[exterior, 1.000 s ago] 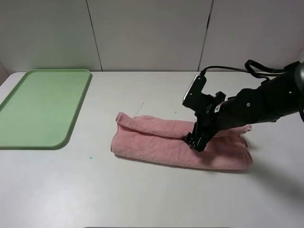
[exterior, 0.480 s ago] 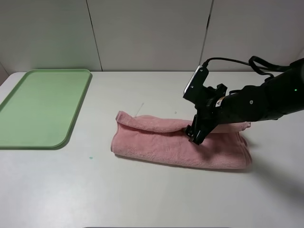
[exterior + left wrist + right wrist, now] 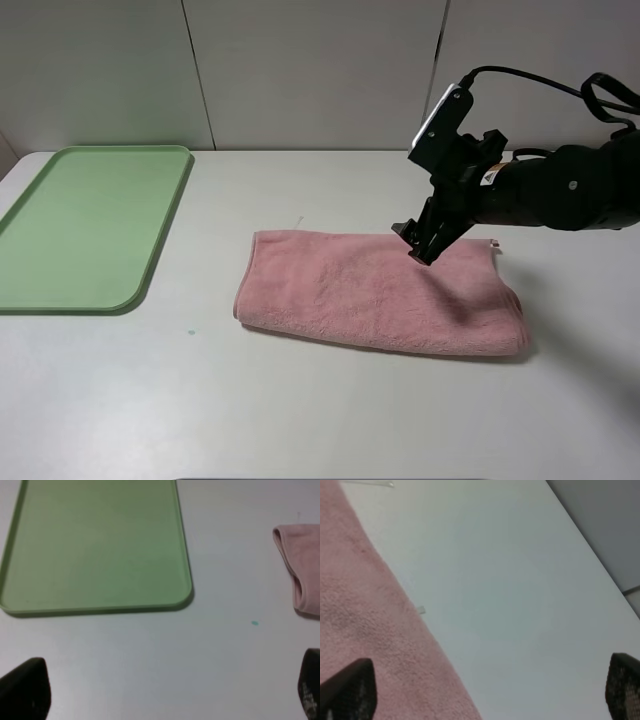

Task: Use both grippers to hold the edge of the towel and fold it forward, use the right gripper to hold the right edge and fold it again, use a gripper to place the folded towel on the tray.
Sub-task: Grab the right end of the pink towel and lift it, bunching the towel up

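Observation:
The pink towel lies flat as a doubled rectangle right of the table's middle, its far hem straight and a small loop at the far right corner. My right gripper hangs just above that far hem, open and holding nothing. In the right wrist view its dark fingertips stand wide apart over the towel and bare table. The light-green tray sits at the far left. My left gripper is open above the table, short of the tray, with the towel's left end off to one side.
White tabletop runs between tray and towel. A small green speck marks the table in front of the tray's near right corner. A panelled wall closes the back. The left arm is outside the high view.
My right gripper has lifted off the towel and drawn back toward the far right. The bunched upper layer along the far side now lies spread flat.

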